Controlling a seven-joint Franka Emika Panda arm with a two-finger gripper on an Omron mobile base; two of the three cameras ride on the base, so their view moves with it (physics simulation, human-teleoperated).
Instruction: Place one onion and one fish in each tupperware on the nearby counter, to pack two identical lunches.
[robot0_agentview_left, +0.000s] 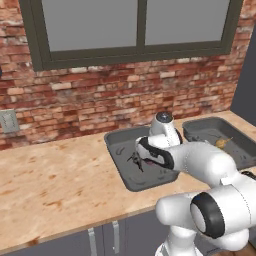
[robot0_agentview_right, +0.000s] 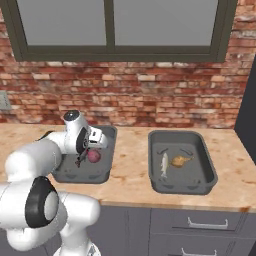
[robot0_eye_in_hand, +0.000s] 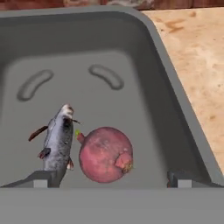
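Two grey tupperwares stand on the tan counter (robot0_agentview_left: 60, 180). My gripper (robot0_eye_in_hand: 109, 180) hangs open low over the left tupperware (robot0_eye_in_hand: 175, 100), its fingertips (robot0_eye_in_hand: 41, 179) wide apart. Inside lie a silver fish (robot0_eye_in_hand: 59, 140) and a red onion (robot0_eye_in_hand: 105, 154) side by side; the onion rests on the floor between my fingertips, touching neither. From the right base view the gripper (robot0_agentview_right: 80, 161) is just above that red onion (robot0_agentview_right: 93, 156). The right tupperware (robot0_agentview_right: 195, 175) holds a second fish (robot0_agentview_right: 164, 166) and a yellow onion (robot0_agentview_right: 180, 161). In the left base view the gripper (robot0_agentview_left: 136, 159) sits in the left tupperware (robot0_agentview_left: 125, 150).
A red brick wall (robot0_agentview_right: 150, 95) with a dark-framed window runs behind the counter. A wall outlet (robot0_agentview_left: 8, 121) sits at the far left. Dark grey cabinets with silver handles (robot0_agentview_right: 205, 223) are below. Bare counter (robot0_agentview_right: 130, 165) separates the two tupperwares.
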